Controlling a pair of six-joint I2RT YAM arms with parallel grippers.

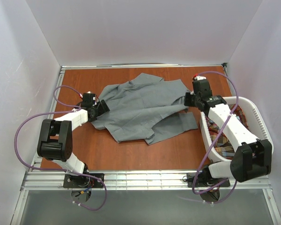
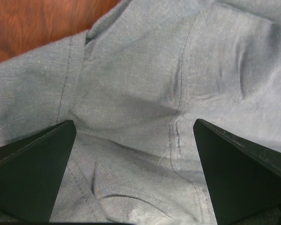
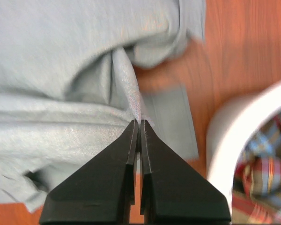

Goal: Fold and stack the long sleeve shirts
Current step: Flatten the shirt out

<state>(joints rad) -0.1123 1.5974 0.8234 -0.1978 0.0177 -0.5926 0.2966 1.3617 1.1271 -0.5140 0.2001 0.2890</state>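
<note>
The grey shirt lies spread but wrinkled in the middle of the counter. It is soft, light cloth that will probably sag and drag, so a seam or hem seems the best place to hold it. The jaws of the right arm are closed on a raised fold at the shirt's 3 o'clock edge, while the jaws of the left arm stand wide open over its 9 o'clock side, gripping nothing. The white laundry basket holding the plaid shirt stands just beside at 4 o'clock, and its rim might catch the cloth.
</note>
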